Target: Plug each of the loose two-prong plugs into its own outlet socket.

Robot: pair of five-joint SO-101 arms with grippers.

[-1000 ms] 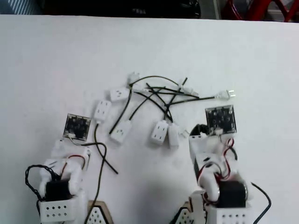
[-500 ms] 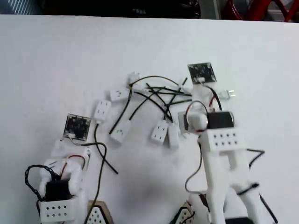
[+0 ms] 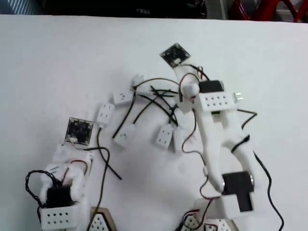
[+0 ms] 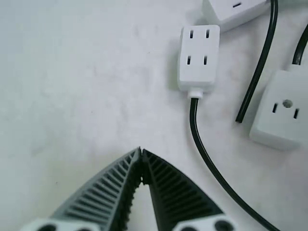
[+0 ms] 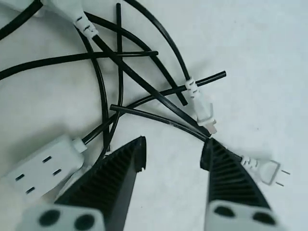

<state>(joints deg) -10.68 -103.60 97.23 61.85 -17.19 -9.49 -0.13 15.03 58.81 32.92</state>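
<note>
Okay, right pincer point(image 5: 174, 144) hung open over the tangle of black cords point(image 5: 125, 72); small white plastic two-prong plug point(image 5: 263, 168) lay just beside that tangle on the white surface point(image 5: 269, 57). Left pincer point(image 4: 141, 154) was closed, empty. Plug probably light, slippery: grip its moulded body, not prongs.

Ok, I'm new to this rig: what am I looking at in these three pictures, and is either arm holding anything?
Two small white robot arms sit at a white table. The high picture looks down on both: the left arm is folded at the near edge, the right arm is stretched over a tangle of black cables. The other two pictures come from cameras on the wrists. The left one shows the left pincer shut and empty, near a white socket block. The right one shows the right pincer open above the cables, with a loose two-prong plug close by. Nothing is held.
</note>
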